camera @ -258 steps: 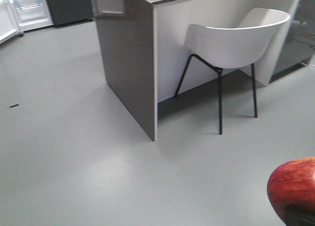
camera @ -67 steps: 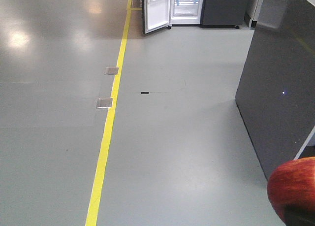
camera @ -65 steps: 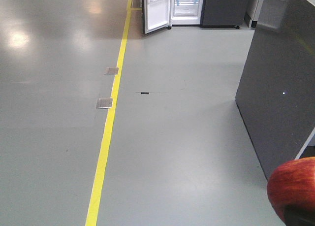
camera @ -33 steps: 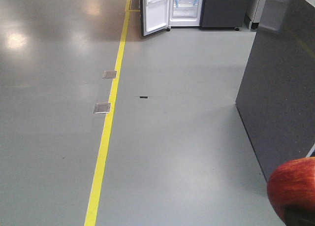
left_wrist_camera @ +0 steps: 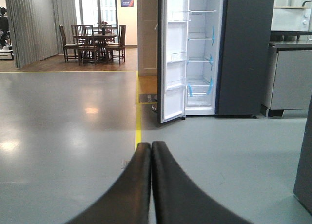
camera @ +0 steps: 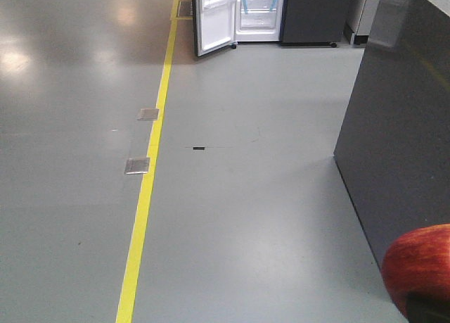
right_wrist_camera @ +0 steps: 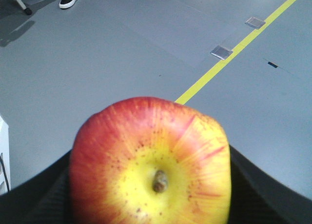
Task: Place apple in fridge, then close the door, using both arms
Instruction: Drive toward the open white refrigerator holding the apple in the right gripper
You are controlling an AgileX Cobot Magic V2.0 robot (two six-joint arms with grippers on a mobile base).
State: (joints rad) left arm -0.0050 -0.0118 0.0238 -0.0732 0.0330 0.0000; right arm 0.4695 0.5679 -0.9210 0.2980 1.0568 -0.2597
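Item, right fingers (right_wrist_camera: 253, 194): I am seeing them gripping the apple (right_wrist_camera: 151, 160) from both sides. The apple is sitting between them, with its stem dimple and yellow patch facing the wrist camera and red skin showing around the edge.

Item, left fingers (left_wrist_camera: 141, 185): these are pressing together along their length, with nothing between them.

Item, fridge (left_wrist_camera: 243, 53): it is standing well ahead of the left fingers and a little to their right. It is dark grey outside and white inside, and blue tape strips are showing on the shelves. The apple is sitting well apart from it.

Item, door (left_wrist_camera: 173, 63): it is hanging open straight beyond the left fingers, its white lining and clear bins facing the compartment.

Item, yellow line (camera: 144, 196): it is running across the grey floor (camera: 246, 217) toward the foot of the door. Two metal floor plates (camera: 137, 165) are lying just beside it.

Item, dark grey panel wall (camera: 401, 126): it is rising just beyond the apple in the front view.

Item, dining table and chairs (left_wrist_camera: 95, 41): these are standing far beyond the left fingers, to the left of the door.
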